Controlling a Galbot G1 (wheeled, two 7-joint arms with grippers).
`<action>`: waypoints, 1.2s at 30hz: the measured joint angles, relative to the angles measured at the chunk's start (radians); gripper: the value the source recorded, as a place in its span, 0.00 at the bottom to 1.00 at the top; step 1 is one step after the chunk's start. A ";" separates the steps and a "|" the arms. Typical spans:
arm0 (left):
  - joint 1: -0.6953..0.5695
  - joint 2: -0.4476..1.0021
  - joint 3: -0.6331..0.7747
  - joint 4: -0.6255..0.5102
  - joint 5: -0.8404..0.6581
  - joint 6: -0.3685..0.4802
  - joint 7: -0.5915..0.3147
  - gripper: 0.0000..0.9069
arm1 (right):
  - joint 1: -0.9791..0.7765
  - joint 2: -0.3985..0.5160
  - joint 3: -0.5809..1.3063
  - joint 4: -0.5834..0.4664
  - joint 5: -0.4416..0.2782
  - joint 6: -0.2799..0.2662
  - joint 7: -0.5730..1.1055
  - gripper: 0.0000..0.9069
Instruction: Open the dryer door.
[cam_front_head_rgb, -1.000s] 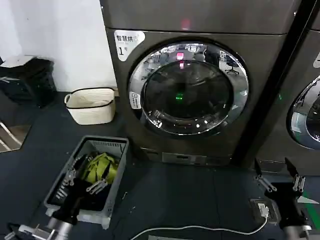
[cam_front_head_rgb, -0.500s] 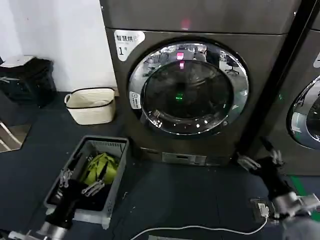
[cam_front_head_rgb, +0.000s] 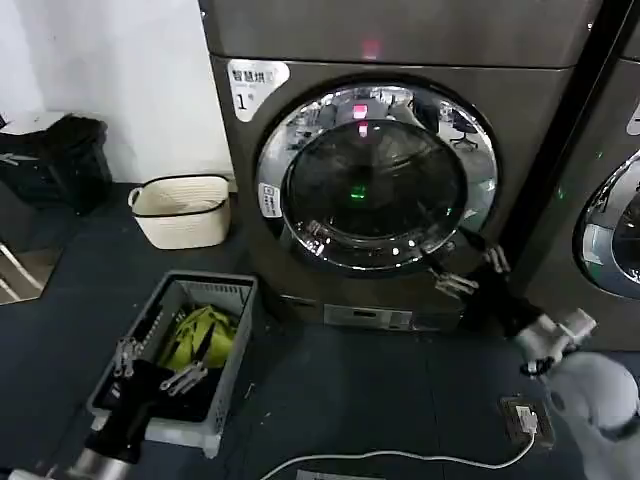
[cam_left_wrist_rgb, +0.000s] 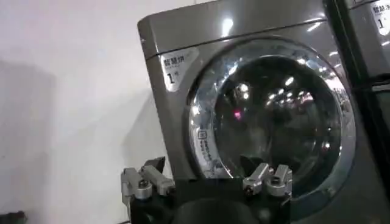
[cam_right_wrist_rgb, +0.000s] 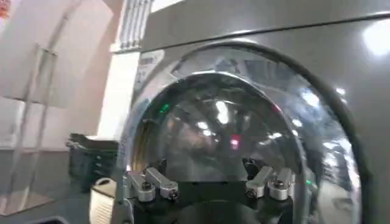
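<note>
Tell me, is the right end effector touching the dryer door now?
Cannot tell. In the head view the right end effector overlaps the lower right chrome ring of the dryer door, but neither contact nor a gap shows plainly.

**What sits on the floor in front of me**

The dark floor (cam_front_head_rgb: 340, 400) carries the dryer (cam_front_head_rgb: 400, 60) at the back. To my left a cream oval basket (cam_front_head_rgb: 182, 210) stands near the white wall, with a black crate (cam_front_head_rgb: 55, 160) farther left. Nearer me lies a grey bin (cam_front_head_rgb: 185, 355) holding yellow-green cloth. A white cable (cam_front_head_rgb: 400, 458) runs to a small socket box (cam_front_head_rgb: 522, 418).
</note>
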 joint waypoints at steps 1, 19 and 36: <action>0.002 -0.002 0.000 -0.001 0.001 0.000 0.000 1.00 | 0.021 0.000 -0.019 -0.015 0.002 0.002 -0.008 1.00; 0.029 -0.010 -0.004 -0.031 0.004 -0.011 0.003 1.00 | 0.361 0.041 -0.324 -0.255 0.026 0.065 -0.110 1.00; 0.029 -0.015 -0.007 -0.033 0.004 -0.011 0.006 1.00 | 0.570 0.138 -0.520 -0.452 0.041 0.084 -0.122 1.00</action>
